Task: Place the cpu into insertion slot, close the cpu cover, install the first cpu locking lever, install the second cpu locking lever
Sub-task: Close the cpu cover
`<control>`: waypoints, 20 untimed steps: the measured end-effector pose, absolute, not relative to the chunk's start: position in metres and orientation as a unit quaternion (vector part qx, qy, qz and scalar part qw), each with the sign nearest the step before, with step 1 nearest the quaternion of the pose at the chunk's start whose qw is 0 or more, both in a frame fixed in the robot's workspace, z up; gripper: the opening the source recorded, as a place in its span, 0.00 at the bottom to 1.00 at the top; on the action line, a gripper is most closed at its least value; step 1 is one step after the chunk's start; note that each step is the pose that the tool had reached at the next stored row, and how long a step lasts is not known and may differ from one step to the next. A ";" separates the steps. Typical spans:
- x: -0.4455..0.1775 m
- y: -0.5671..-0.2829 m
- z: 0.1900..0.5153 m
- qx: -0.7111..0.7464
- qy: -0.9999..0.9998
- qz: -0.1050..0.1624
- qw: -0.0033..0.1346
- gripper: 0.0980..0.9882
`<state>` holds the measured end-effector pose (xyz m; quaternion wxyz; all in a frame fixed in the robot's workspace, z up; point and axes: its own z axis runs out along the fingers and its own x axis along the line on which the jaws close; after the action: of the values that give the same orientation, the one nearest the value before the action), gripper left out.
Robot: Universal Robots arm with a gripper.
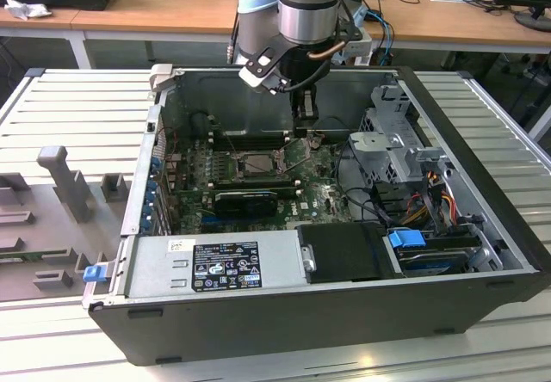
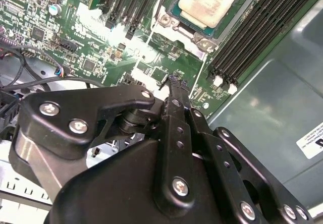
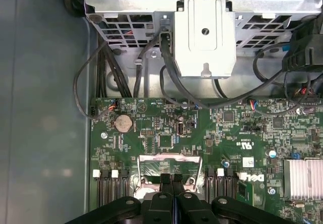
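The cpu (image 2: pixel 209 2), with its pale silvery top, lies in the insertion slot (image 1: pixel 258 165) on the green motherboard inside the open computer case. A silvery frame, the cpu cover (image 2: pixel 184 30), stands open beside the chip. My gripper (image 2: pixel 175 78) is shut, its black fingers pressed together with nothing visible between them. It hangs low over the board beside the slot, on the exterior view's right of it (image 1: pixel 306 132). In the first wrist view the fingertips (image 3: pixel 165 179) stand over the socket's metal edge (image 3: pixel 169 158).
Long black memory slots (image 2: pixel 252 27) run beside the socket. A metal drive cage (image 1: pixel 392 145) with cables stands at the exterior view's right, and the power supply (image 1: pixel 215 261) fills the case's near side. A long black card (image 1: pixel 245 200) lies just in front of the socket.
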<state>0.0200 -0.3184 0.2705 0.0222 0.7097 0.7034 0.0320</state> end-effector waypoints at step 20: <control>0.043 -0.318 0.259 0.710 0.703 0.030 0.024 0.01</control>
<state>0.0432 -0.3184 0.2591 0.0238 0.7097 0.7034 0.0304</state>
